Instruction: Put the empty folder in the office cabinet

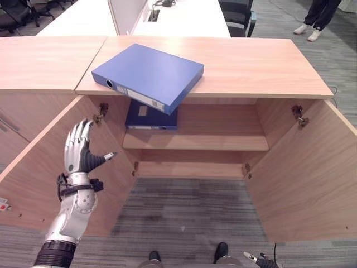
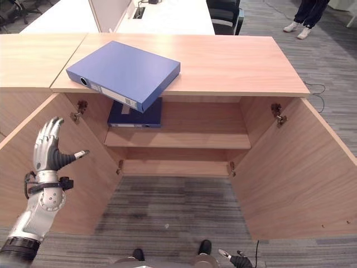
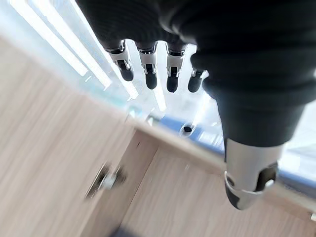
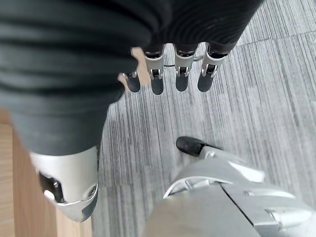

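Observation:
A blue folder [image 1: 149, 75] lies flat on the wooden cabinet top [image 1: 251, 67], one corner jutting past the front edge. A second blue folder [image 1: 152, 117] lies on the upper shelf [image 1: 195, 140] inside the open cabinet, at its left. My left hand [image 1: 80, 151] is raised in front of the open left door [image 1: 56, 162], fingers straight and spread, thumb out, holding nothing; the folder on top is well above and to its right. My right hand [image 1: 262, 260] hangs low at the bottom edge, fingers [image 4: 158, 79] relaxed over the carpet, empty.
Both cabinet doors stand wide open, the right door [image 1: 312, 178] angled outward. A lower shelf [image 1: 189, 169] sits beneath the upper one. Another cabinet top [image 1: 39, 58] adjoins at the left. A person's legs [image 1: 315, 19] stand at the far right, near office chairs [image 1: 240, 17].

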